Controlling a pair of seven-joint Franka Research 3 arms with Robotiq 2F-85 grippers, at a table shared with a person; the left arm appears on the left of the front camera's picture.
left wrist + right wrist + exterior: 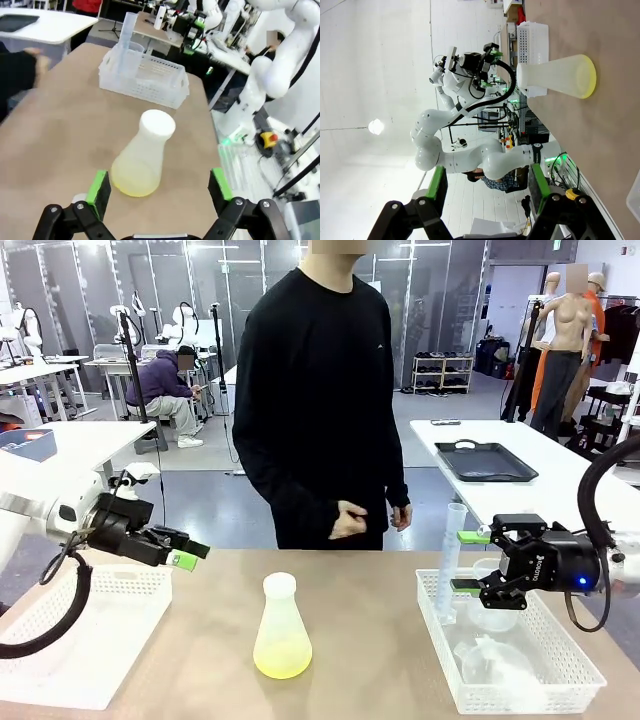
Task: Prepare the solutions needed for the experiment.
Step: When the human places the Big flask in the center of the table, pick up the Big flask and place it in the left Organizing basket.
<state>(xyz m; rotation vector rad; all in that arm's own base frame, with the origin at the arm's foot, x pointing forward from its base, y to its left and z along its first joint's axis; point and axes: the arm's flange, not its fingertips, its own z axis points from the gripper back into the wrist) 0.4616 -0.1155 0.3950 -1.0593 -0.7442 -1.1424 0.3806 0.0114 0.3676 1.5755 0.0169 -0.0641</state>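
solutions | pale yellow-green, shallow | flask bottom, upright, table centre

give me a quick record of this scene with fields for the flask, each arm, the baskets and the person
flask: translucent conical flask, upright, middle of the table
solution: shallow pale yellow-green liquid in the flask's bottom
left gripper: fingers open, holding nothing, above the left basket, pointing toward the flask
right gripper: fingers open, holding nothing, above the right basket, beside the graduated cylinder
right basket: holds the upright cylinder and other clear labware
person: standing at the far side, hands off the table
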